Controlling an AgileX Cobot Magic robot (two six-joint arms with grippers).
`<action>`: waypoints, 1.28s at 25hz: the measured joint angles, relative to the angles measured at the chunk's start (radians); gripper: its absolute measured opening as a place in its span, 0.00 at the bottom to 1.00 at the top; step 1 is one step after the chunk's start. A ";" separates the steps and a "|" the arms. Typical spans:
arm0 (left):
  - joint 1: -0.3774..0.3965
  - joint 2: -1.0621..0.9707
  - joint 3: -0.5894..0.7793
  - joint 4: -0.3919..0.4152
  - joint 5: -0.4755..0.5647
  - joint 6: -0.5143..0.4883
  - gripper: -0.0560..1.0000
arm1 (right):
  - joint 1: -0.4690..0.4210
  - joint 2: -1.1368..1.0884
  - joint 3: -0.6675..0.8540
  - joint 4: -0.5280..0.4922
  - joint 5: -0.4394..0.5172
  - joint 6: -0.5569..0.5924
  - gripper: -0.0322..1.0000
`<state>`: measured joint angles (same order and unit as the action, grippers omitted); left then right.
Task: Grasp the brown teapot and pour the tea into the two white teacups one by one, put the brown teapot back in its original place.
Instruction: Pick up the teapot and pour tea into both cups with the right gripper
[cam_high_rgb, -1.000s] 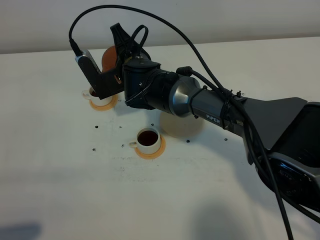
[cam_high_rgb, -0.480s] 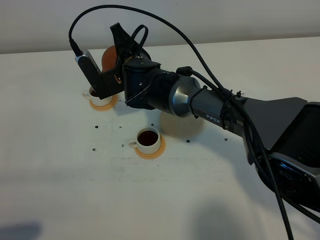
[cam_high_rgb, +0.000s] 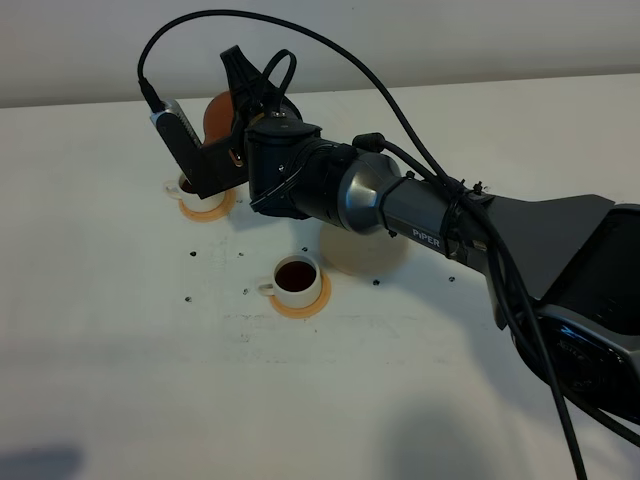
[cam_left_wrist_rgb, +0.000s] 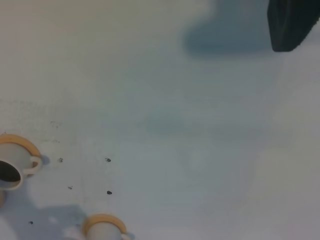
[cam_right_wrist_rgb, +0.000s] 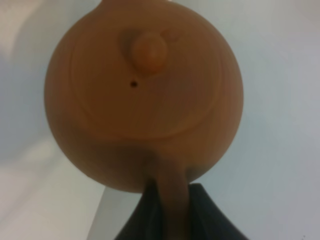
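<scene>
My right gripper (cam_high_rgb: 238, 118) reaches across to the far left and is shut on the loop handle of the brown teapot (cam_high_rgb: 214, 116), held tilted in the air above the far white teacup (cam_high_rgb: 188, 187). In the right wrist view the brown teapot (cam_right_wrist_rgb: 142, 95) fills the frame, lid knob up, with its handle pinched in my right gripper (cam_right_wrist_rgb: 167, 202). The near white teacup (cam_high_rgb: 296, 279) holds dark tea. The pale disc (cam_high_rgb: 385, 258), the original place, lies partly hidden under the arm. Both teacups (cam_left_wrist_rgb: 12, 167) (cam_left_wrist_rgb: 102, 231) show in the left wrist view. My left gripper is out of the high view.
Each cup sits on an orange coaster (cam_high_rgb: 207, 208) (cam_high_rgb: 300, 303). Small dark specks (cam_high_rgb: 190, 255) dot the white table (cam_high_rgb: 120, 380) around the cups. The right arm and its black cable (cam_high_rgb: 420, 215) span the middle of the table. A dark shape (cam_left_wrist_rgb: 292, 22) sits at the corner of the left wrist view.
</scene>
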<state>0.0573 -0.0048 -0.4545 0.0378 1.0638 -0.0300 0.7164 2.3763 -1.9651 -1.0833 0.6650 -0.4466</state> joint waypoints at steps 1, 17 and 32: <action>0.000 0.000 0.000 0.000 0.000 0.000 0.39 | 0.000 0.000 0.000 0.000 0.000 0.000 0.11; 0.000 0.000 0.000 0.000 0.000 0.000 0.39 | 0.000 0.000 0.000 -0.021 0.001 -0.012 0.11; 0.000 0.000 0.000 0.000 0.000 0.000 0.39 | 0.000 0.000 0.000 0.053 0.004 -0.009 0.11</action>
<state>0.0573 -0.0048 -0.4545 0.0378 1.0638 -0.0300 0.7164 2.3763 -1.9651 -1.0301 0.6688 -0.4553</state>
